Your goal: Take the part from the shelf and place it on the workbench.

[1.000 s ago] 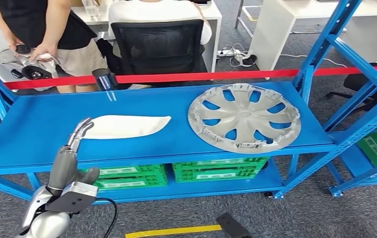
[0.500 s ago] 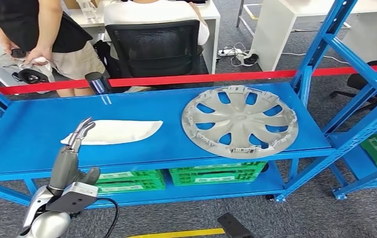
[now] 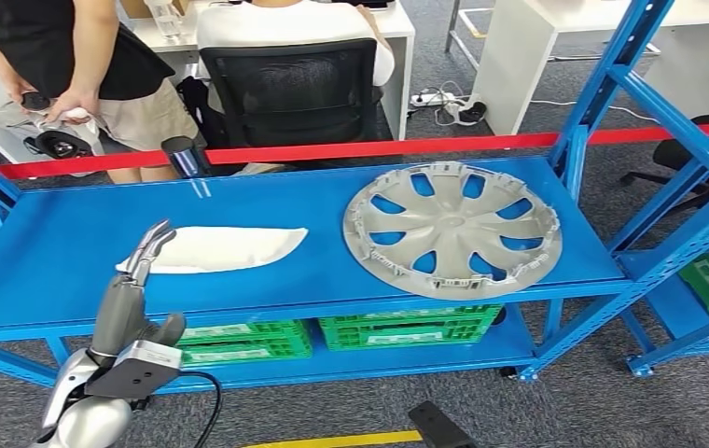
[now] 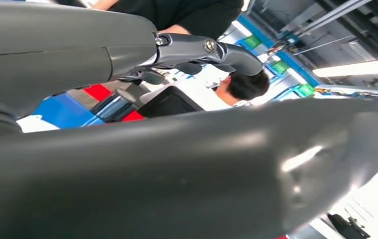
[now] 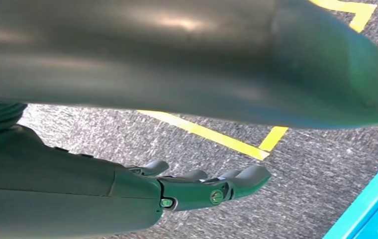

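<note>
A flat white part (image 3: pixel 225 248) lies on the left half of the blue shelf (image 3: pixel 43 261). A silver wheel cover (image 3: pixel 451 229) lies flat on the right half. My left hand (image 3: pixel 133 289) is raised in front of the shelf edge with its fingers (image 3: pixel 152 245) stretched out and nothing in them. Their tips overlap the white part's left end; I cannot tell whether they touch. The left wrist view shows the left hand (image 4: pixel 127 55) with its fingers straight. My right hand (image 5: pixel 177 191) hangs over the grey floor, fingers extended and holding nothing.
Green crates (image 3: pixel 407 327) sit on the lower shelf. A red tape (image 3: pixel 379 147) runs behind the shelf. Behind it, one person (image 3: pixel 71 47) stands at the back left and another sits in a black chair (image 3: pixel 295 84). Blue uprights (image 3: pixel 612 84) rise on the right. A yellow floor line (image 5: pixel 212 137) shows.
The whole picture has shifted slightly left and down, so the camera moved. My left hand stays at the white part's left end, fingers still outstretched.
</note>
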